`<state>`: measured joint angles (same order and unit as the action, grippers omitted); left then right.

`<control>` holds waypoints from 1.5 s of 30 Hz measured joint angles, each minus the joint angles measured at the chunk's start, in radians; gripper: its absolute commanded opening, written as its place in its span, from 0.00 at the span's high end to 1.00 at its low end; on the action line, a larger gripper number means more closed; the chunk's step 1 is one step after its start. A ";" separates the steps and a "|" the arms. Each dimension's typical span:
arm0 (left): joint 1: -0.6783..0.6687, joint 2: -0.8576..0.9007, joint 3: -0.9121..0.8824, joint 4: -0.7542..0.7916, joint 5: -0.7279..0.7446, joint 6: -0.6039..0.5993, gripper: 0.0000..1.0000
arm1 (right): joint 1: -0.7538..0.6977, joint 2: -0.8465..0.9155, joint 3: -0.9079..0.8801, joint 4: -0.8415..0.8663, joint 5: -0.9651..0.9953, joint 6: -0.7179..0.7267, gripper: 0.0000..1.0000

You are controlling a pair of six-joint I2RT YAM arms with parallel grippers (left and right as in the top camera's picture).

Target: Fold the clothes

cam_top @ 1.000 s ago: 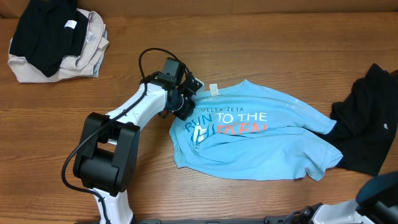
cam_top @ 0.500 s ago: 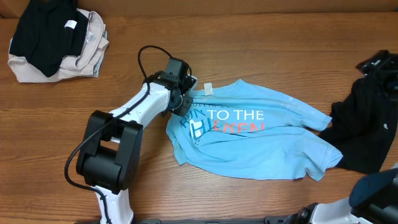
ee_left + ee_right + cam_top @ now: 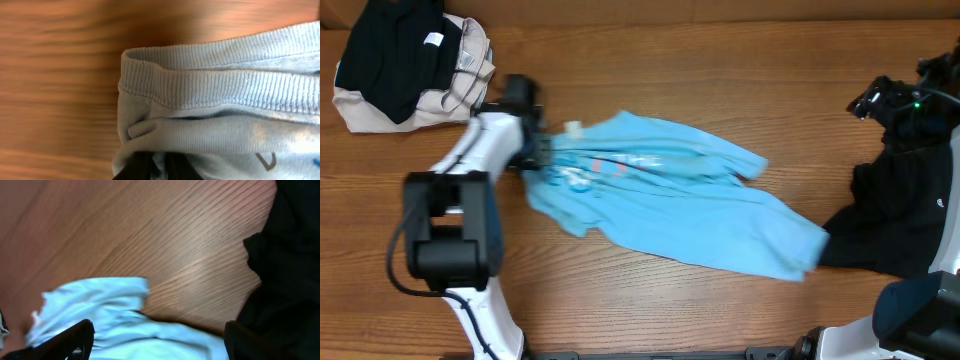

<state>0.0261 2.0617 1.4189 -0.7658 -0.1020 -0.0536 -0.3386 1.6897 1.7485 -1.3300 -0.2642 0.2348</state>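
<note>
The light blue T-shirt lies stretched and blurred across the middle of the table, its collar end at the left. My left gripper is shut on the shirt's ribbed collar, and the fabric bunches over its fingers. My right gripper hovers at the far right above the table, open and empty, its fingers wide apart beyond the shirt's right end. A black garment lies at the right edge, also in the right wrist view.
A pile of beige cloth with a black garment on top sits at the back left corner, close to my left gripper. Bare wood table shows along the back and front.
My left gripper has dragged the T-shirt's collar well to the left, pulling the whole shirt with it. My right gripper has come into view at the back right.
</note>
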 measured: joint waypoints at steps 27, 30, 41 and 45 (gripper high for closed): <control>0.084 -0.044 0.766 -0.654 0.238 0.004 0.37 | 0.277 -0.078 -0.114 -0.045 0.021 -0.021 0.14; 0.063 -0.125 0.779 -0.734 0.241 0.005 0.44 | 0.299 -0.185 -0.114 -0.103 0.041 0.000 0.14; -0.027 -0.399 0.619 -0.825 0.209 -0.024 0.46 | 0.358 -0.471 -0.316 -0.133 0.107 0.101 0.10; -0.022 -0.516 0.333 -0.653 0.166 -0.100 0.41 | 0.365 -0.511 -0.497 -0.063 0.101 0.120 0.10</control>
<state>0.0044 1.5455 1.7523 -1.4193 0.0639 -0.1532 0.0269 1.1790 1.2518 -1.3926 -0.1631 0.3546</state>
